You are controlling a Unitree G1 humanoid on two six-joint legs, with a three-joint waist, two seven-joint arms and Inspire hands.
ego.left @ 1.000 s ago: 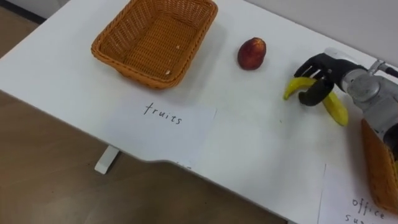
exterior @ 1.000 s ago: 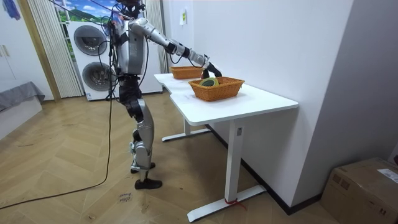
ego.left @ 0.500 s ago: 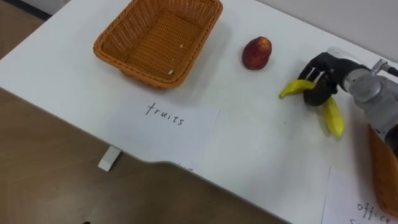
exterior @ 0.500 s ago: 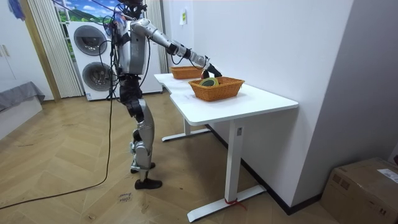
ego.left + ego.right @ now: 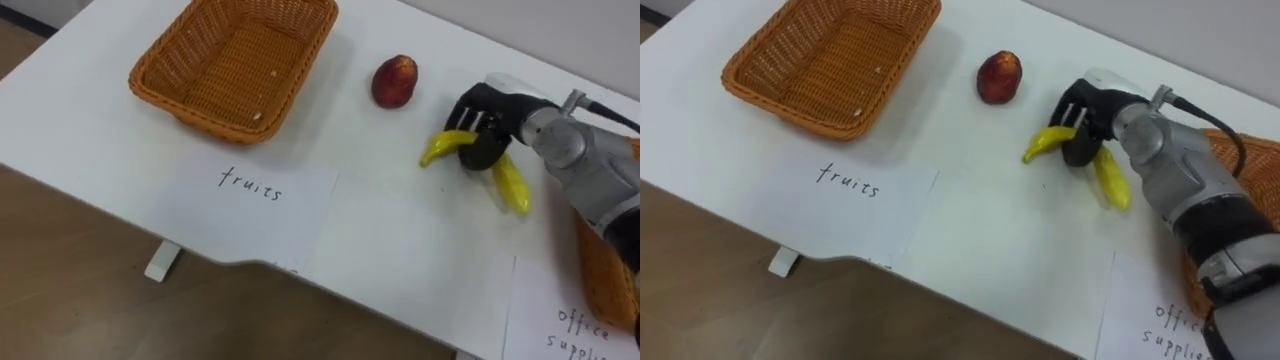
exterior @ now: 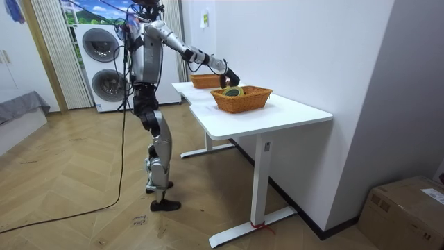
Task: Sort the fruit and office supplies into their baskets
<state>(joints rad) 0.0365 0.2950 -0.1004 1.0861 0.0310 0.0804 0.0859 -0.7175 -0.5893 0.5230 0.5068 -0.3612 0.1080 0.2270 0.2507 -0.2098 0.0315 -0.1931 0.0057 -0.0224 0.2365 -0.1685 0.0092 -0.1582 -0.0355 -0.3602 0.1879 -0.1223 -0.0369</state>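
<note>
right hand point(image 5: 488, 115) fingers curled round banana point(image 5: 511, 186) middle | ends jutting either side of fingers | peach point(image 5: 394, 81) near, left of fingers | basket point(image 5: 200, 115) farther left

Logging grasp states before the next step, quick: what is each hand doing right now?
Left hand: cannot be told.
Right hand: shut on the banana, fingers curled round its middle.

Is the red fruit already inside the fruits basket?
No, the red fruit lies on the table to the right of the basket.
</note>
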